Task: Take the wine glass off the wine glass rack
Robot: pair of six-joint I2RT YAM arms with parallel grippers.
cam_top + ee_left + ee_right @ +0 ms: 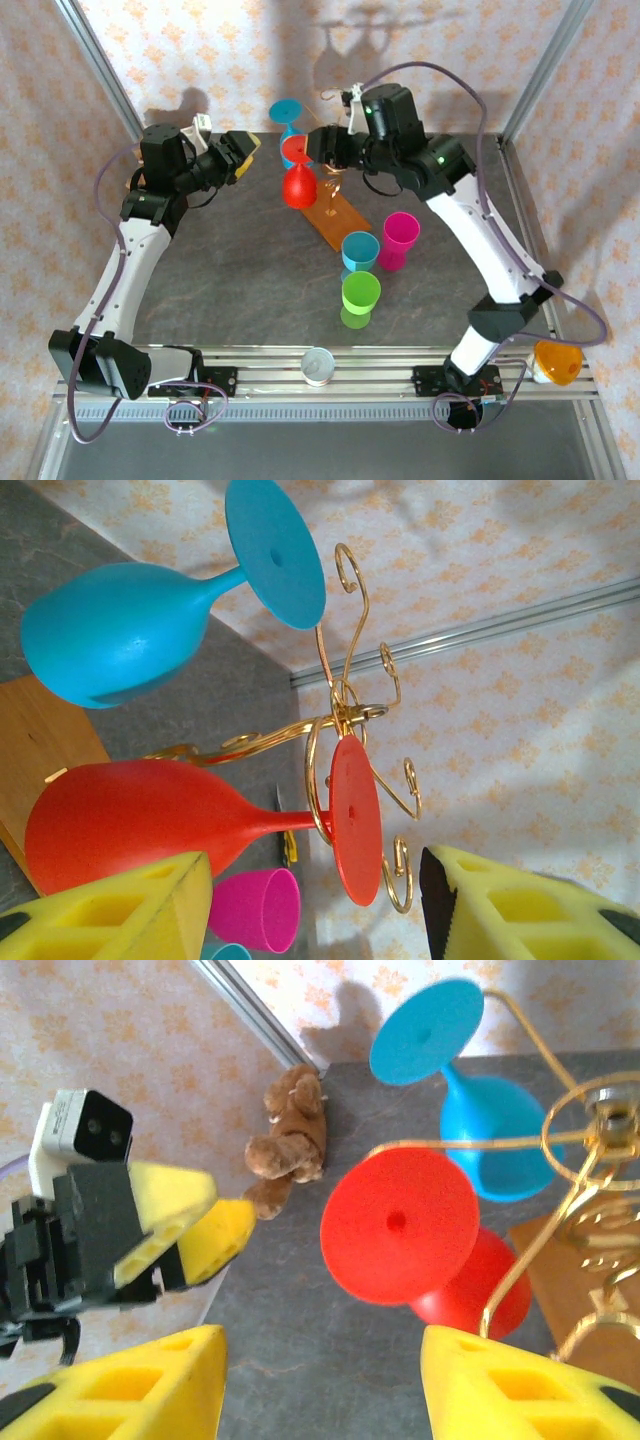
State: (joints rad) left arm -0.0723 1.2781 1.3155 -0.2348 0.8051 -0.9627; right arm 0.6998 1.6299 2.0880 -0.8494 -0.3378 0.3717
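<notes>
Yellow fingers [150, 1380] of right gripper [320, 1360] gaped empty | we saw red wine glass [398, 1222] hanging bowl-down on wine glass rack [575, 1150], foot ahead, stem upright | left gripper [316, 885] gaped too, farther

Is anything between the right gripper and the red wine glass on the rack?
Nothing visible. The right gripper, open, faces the red wine glass across bare table; the wine glass rack hooks its foot from the right.

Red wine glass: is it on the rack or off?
On: the red wine glass hangs upside down, its stem inside a loop of the rack.
</notes>
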